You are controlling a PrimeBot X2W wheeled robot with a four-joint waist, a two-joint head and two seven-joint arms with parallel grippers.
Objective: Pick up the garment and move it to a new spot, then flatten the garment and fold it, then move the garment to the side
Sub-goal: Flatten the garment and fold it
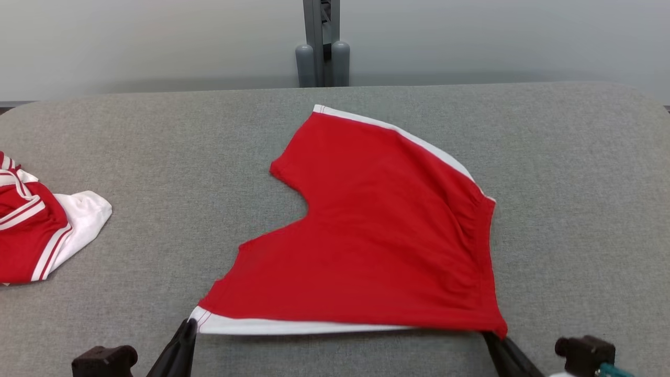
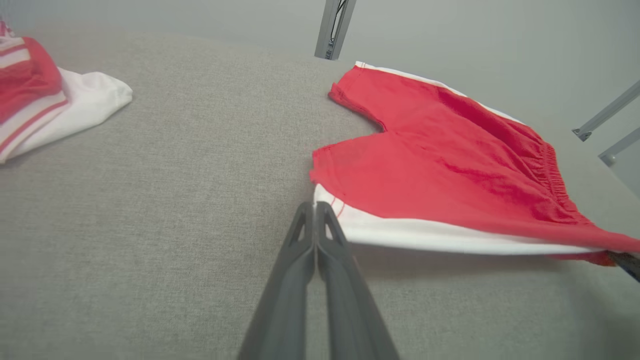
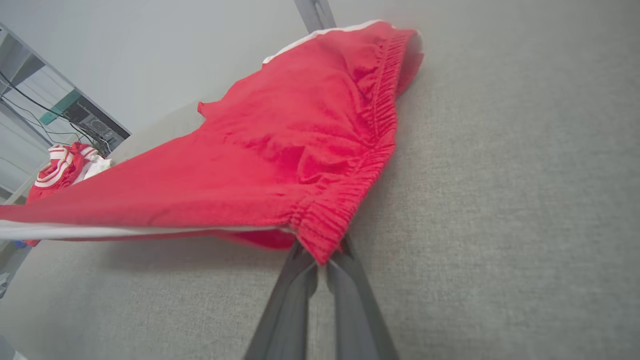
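The garment (image 1: 382,230) is a pair of red shorts with white side stripes, spread over the grey table with its near edge lifted off the surface. My left gripper (image 1: 187,325) is shut on the near white-striped leg corner; in the left wrist view its tips (image 2: 316,207) pinch that corner of the garment (image 2: 440,165). My right gripper (image 1: 489,337) is shut on the near end of the elastic waistband; in the right wrist view the gripper (image 3: 320,260) holds the gathered red band of the garment (image 3: 280,150) from below.
A second red-and-white garment (image 1: 36,230) lies bunched at the table's left edge, also seen as a pile (image 2: 45,105) in the left wrist view. A grey post (image 1: 322,42) stands behind the table's far edge. Bare grey table (image 1: 576,183) lies right of the shorts.
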